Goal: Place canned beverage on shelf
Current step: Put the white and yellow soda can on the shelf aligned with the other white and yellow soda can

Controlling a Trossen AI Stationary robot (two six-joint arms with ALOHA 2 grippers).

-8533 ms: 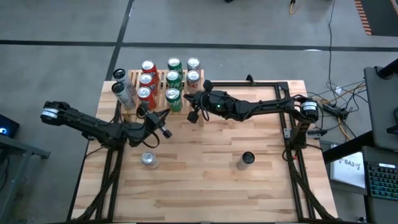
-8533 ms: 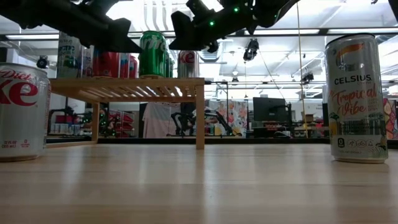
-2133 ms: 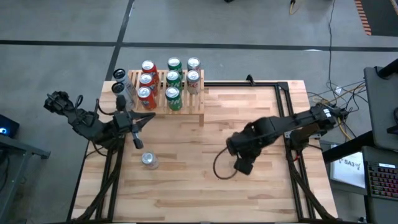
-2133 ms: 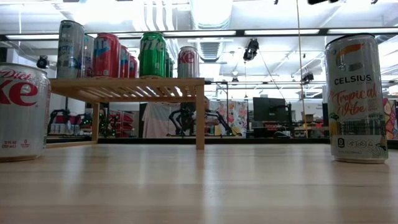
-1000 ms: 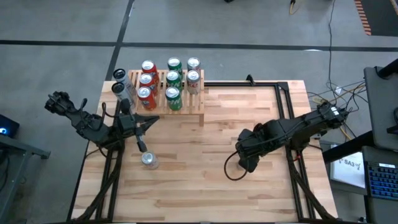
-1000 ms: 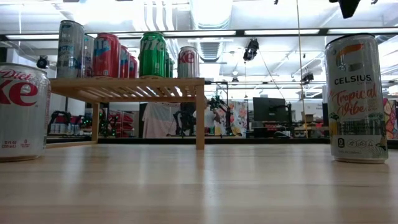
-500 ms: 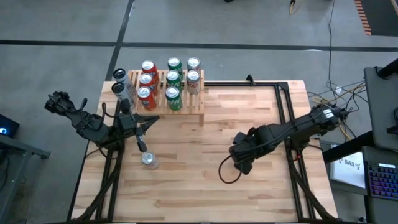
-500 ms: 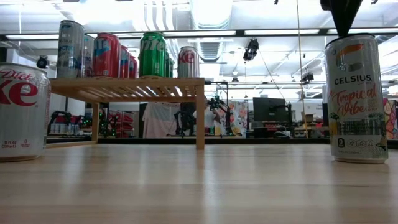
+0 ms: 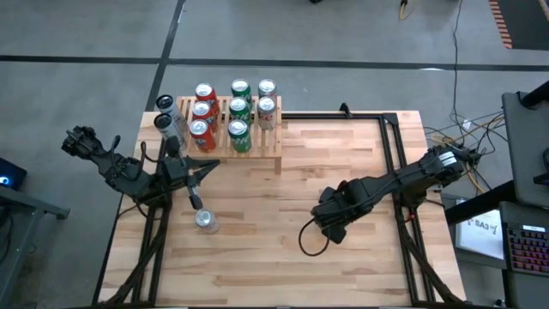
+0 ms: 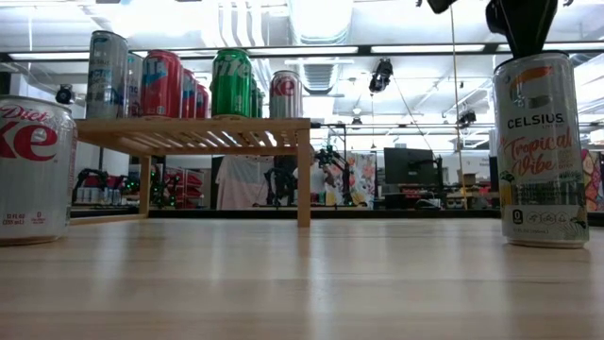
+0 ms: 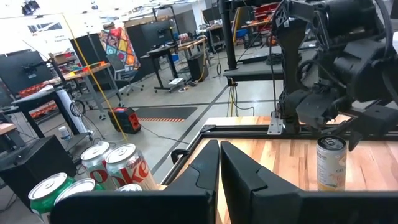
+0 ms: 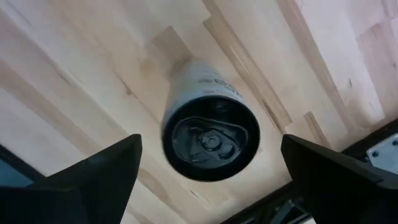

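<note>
From above, the right claw hangs over the right half of the bench, covering the tall can there. The shelf, already carrying ten cans, sits well apart at the far left corner. The left claw waits near the shelf's front, with a silver cola can just beside it.

At bench level, the tall can stands upright, its long axis vertical, and the right claw is directly above its top.

The left wrist view shows the left claw pressed narrow, holding nothing, and the tall can across the bench under the right arm.

The right wrist view looks straight down on the tall can, centred between wide-spread fingers, so a plain vertical descent looks enough, and the right arm is much the nearer.
</note>
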